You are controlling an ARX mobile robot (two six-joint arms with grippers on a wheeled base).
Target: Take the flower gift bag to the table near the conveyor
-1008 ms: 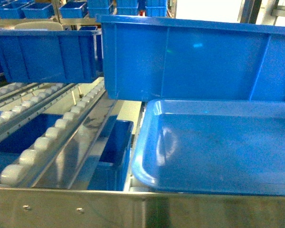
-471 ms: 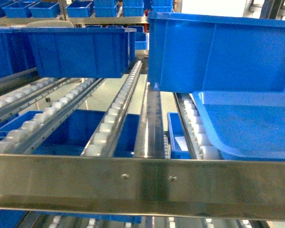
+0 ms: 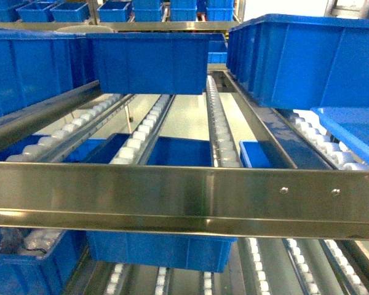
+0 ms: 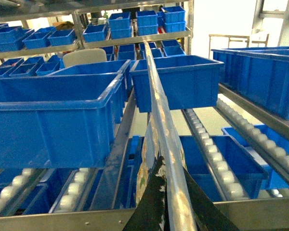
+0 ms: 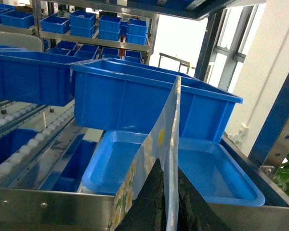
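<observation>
The flower gift bag (image 4: pixel 160 130), pale blue with white and yellow flowers, shows edge-on in both wrist views. My left gripper (image 4: pixel 166 207) is shut on one edge of it, the dark jaws pinching the paper from both sides. My right gripper (image 5: pixel 170 202) is shut on another edge of the bag (image 5: pixel 160 144) in the same way. The conveyor (image 3: pixel 172 196), a steel frame with sloping white roller tracks, fills the head view right in front of me. Neither the bag nor the grippers appear in the head view. The table is out of view.
Blue plastic bins (image 3: pixel 147 61) sit on the roller tracks, with more (image 4: pixel 48 115) on shelves behind. A shallow blue tray (image 5: pixel 216 178) lies on the rollers at the right, in front of a large bin (image 5: pixel 135 96). A steel front rail (image 5: pixel 48 204) runs across below.
The head view has swung left: the blue tray and big bin slid from the middle to the right edge, and the steel front rail now crosses the view higher up.
</observation>
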